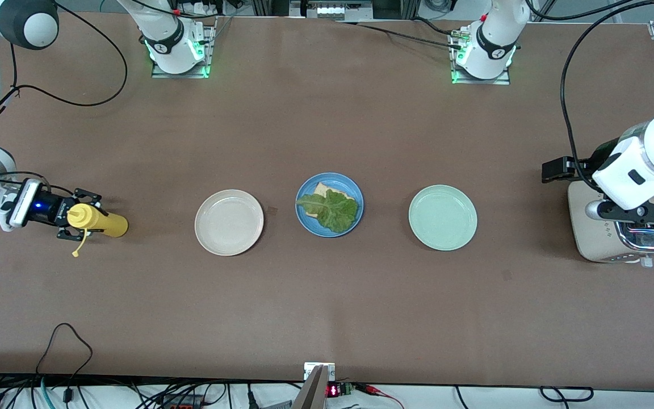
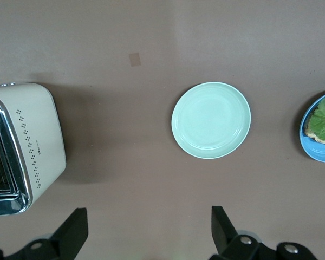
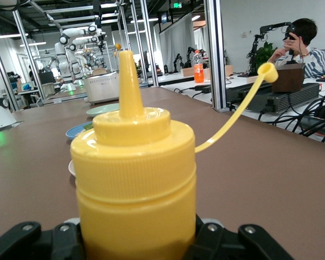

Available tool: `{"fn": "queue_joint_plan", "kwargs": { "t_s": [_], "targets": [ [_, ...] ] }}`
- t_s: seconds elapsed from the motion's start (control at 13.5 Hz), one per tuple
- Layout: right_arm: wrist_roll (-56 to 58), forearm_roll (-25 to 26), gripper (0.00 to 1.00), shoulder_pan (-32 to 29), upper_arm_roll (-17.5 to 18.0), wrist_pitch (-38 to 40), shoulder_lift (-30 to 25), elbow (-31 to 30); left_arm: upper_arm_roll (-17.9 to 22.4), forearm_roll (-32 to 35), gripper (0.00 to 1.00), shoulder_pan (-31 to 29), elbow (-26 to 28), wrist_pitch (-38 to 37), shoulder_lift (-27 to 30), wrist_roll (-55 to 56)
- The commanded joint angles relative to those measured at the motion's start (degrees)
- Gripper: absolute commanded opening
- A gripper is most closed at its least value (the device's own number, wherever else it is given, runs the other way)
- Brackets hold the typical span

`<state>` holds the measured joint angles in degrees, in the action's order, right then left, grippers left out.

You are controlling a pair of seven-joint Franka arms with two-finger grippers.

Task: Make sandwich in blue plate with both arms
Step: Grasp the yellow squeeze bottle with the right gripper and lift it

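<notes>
Nearest you on the brown worktop [image 1: 327, 318] stands the cream box-shaped toaster with chrome slots [image 1: 591, 244], at the left arm's end. The left claw [image 1: 642, 218] hangs over it with its jaws spread wide and nothing between them. That looks like a pose for reaching down into the slots, probably for the missing top slice.

At the right arm's end, the yellow plastic squeeze bottle with a pointed nozzle [image 1: 100, 221] is held upright. Its loose cap dangles on a tether. The right claw [image 1: 71, 218] comes in from the side and sits round the bottle just under the cap, probably so the bottle can be carried over and tipped. It already grips the bottle, though the bottle's own body hides the contact in the right wrist view.

Between the two stand three plates in a row:
- The round beige plate [image 1: 229, 222] is toward the right arm's end.
- The round pale green plate [image 1: 442, 217] is toward the left arm's end.
- The round medium-blue plate with a raised rim [image 1: 302, 218] is in the middle, a touch farther off.

The sandwich is only half built. One square toasted bread slice [image 1: 322, 189] lies in the blue plate with a ruffled green lettuce leaf [image 1: 332, 209] on top. Putting it on the middle plate keeps it where both arms can reach.

Note these hidden parts:
- The leaf covers most of the slice.
- No second slice shows anywhere.
- The left arm blocks the toaster slots in the front view, and the left wrist view cuts them off, so you cannot tell whether bread waits inside.

Farthest off, the two arm bases stand along the worktop's edge.
</notes>
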<state>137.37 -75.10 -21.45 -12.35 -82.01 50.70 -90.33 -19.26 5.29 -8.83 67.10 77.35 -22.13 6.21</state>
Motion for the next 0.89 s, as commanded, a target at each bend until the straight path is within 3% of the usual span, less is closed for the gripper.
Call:
{"fn": "queue_joint_plan", "kwargs": {
  "t_s": [0.0, 0.3, 0.44, 0.81],
  "targets": [
    [-3.1, 2.9, 0.01, 2.4, -0.7, -1.5, -4.9, 0.5, 0.1, -1.2, 1.0, 0.0, -0.7, -0.8, 0.5, 0.1],
    [-10.2, 11.5, 0.0, 9.2, -2.8, -10.1, -12.5, 0.4, 0.1, -1.2, 1.0, 0.0, -0.7, -0.8, 0.5, 0.1],
    [-14.7, 18.4, 0.0, 12.6, -2.6, -16.2, -15.9, 0.2, 0.1, -1.2, 1.0, 0.0, -0.7, -0.8, 0.5, 0.1],
    [-26.8, 30.5, 0.0, 23.4, -2.9, -28.5, -20.4, 0.0, 0.1, -1.2, 1.0, -0.1, -0.7, -0.8, 0.5, 0.1]
  ]
}}
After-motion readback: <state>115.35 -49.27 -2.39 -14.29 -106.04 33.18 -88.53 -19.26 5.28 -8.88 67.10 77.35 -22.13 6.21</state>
